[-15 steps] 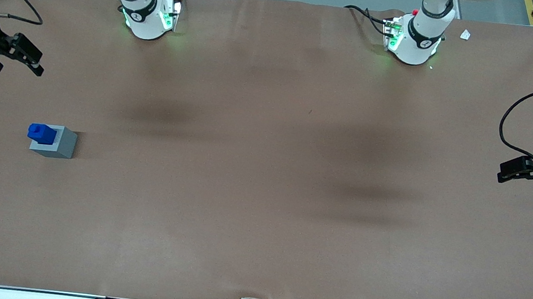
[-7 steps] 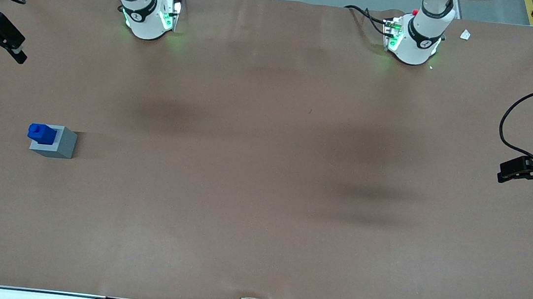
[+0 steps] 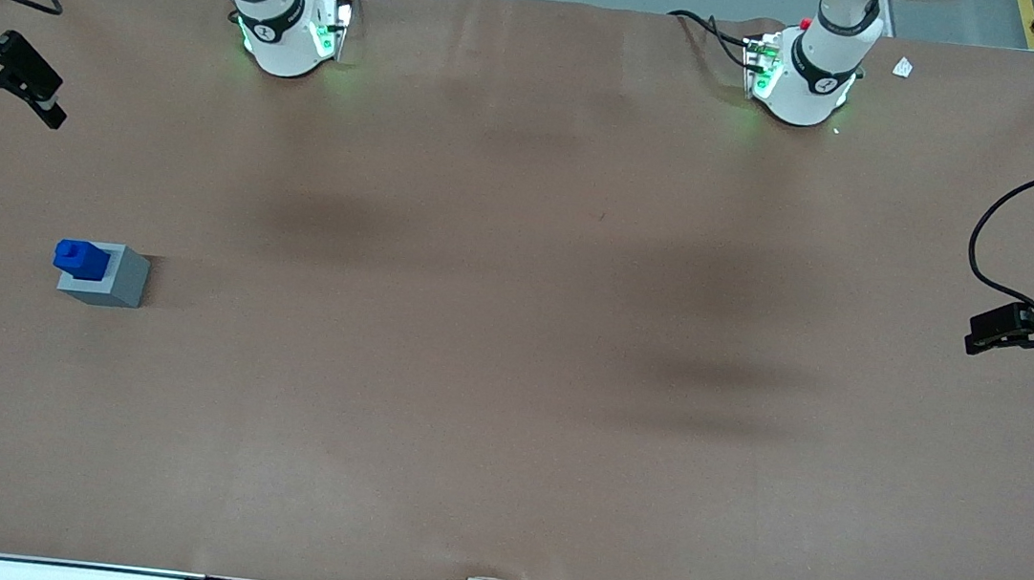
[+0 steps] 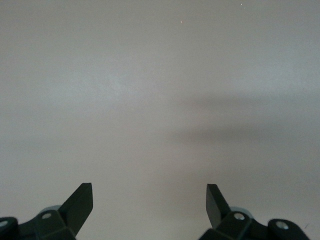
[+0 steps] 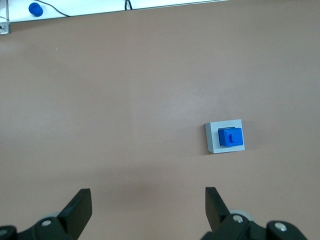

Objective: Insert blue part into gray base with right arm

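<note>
Change: our hand (image 3: pixel 6 78) has drifted a little back toward the blocks since half a second ago; they stayed put.
Hand: fingers spread apart, holding nothing, raised by the worktop (image 3: pixel 508 376) edge at our working arm's end.
Blue part (image 3: pixel 80 258): standing in the gray base (image 3: pixel 105 275), stub up.
Why: we think the job is done, so we keep clear.

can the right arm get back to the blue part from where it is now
Probably yes. The blue part stands upright in the gray base with bare table around it. The gripper, fingers open and empty, hangs farther from the front camera, and nothing lies between them.
</note>
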Available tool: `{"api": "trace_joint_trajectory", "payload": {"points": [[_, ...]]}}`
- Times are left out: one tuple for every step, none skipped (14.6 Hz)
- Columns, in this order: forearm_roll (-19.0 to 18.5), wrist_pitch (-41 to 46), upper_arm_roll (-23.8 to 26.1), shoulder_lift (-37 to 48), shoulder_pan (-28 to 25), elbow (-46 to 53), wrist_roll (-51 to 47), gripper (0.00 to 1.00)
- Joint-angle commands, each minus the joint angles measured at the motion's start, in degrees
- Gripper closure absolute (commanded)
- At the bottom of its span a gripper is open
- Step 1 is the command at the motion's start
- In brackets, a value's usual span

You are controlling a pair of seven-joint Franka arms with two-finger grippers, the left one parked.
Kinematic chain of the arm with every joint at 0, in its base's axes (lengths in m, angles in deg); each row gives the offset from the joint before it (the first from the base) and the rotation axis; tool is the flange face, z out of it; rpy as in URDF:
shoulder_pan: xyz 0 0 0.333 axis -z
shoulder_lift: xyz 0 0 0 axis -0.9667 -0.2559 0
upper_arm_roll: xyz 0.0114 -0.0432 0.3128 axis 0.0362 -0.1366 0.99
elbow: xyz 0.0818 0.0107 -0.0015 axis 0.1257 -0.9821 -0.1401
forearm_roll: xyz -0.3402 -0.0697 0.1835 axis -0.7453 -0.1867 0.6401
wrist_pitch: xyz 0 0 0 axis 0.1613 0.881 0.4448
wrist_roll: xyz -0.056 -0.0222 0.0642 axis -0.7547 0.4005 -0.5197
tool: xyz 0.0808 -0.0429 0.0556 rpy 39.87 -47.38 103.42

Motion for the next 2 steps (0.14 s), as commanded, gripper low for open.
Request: {"api": "trace_joint_trajectory", "payload": {"points": [[-0.22, 0.97, -0.55, -0.97, -0.21, 1.35, 2.67, 0.0], [-0.22, 0.97, -0.64, -0.98, -0.12, 1.35, 2.68, 0.0]]}}
